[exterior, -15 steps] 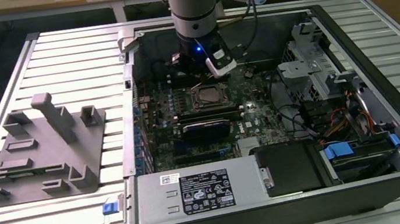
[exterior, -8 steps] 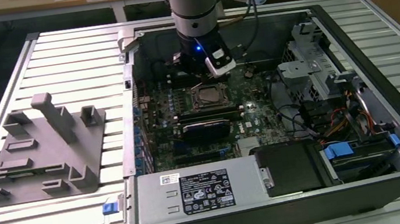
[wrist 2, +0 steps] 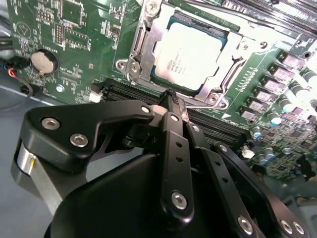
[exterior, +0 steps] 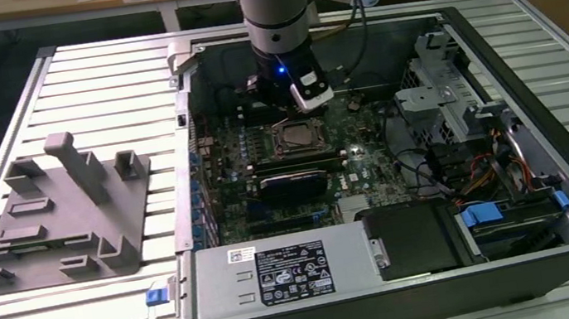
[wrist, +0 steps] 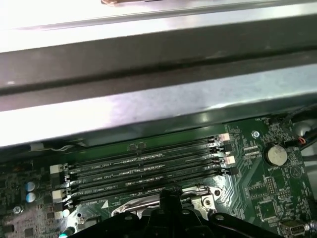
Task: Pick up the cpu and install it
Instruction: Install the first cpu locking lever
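Observation:
The cpu (wrist 2: 190,52), a silvery square chip, lies flat in its socket on the green motherboard (wrist 2: 74,44), framed by the metal socket bracket. In the exterior view the cpu (exterior: 294,135) sits mid-board inside the open computer case. My gripper (wrist 2: 171,96) hangs just beside the socket, over the memory slots (wrist: 143,168). Its black fingers are pressed together with nothing between them. In the exterior view the gripper (exterior: 286,102) stands a little behind the cpu, above the board.
A grey plastic tray (exterior: 58,216) with upright posts lies on the slatted table at the exterior view's left. Inside the case are a power supply (exterior: 278,273), a black ribbed module (exterior: 294,183), a drive cage (exterior: 444,103) and cables. The case wall (wrist: 148,104) rises close behind the slots.

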Robot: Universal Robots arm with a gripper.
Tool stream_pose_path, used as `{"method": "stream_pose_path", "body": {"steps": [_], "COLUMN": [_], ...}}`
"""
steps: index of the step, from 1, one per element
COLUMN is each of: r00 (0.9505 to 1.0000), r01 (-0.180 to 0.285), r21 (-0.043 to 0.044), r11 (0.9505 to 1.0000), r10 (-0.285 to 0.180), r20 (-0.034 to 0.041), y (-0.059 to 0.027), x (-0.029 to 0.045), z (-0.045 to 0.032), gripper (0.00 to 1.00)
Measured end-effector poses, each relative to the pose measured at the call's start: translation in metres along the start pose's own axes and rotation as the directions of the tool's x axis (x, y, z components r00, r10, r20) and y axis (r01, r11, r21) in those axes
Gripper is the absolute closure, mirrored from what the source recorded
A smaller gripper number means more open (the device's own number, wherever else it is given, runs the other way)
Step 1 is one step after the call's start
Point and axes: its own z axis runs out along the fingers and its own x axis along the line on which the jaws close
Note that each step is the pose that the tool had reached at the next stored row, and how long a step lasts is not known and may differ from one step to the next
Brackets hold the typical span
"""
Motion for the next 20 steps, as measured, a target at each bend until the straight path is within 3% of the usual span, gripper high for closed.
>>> {"method": "stream_pose_path", "body": {"steps": [5,11,20], "r00": [0.9985,0.9933,0.9899], "r01": [-0.054,-0.114,-0.139], "r21": [-0.0016,-0.0036,-0.0057], "r11": [0.9985,0.9935,0.9902], "r10": [0.054,0.114,0.139], "r20": [0.0106,0.021,0.0252], "y": [-0.0003,-0.0009,0.0048], "x": [0.0001,0.0005,0.0032], "z": [0.0021,0.0054,0.0107], "gripper": [0.89,0.89,0.89]}}
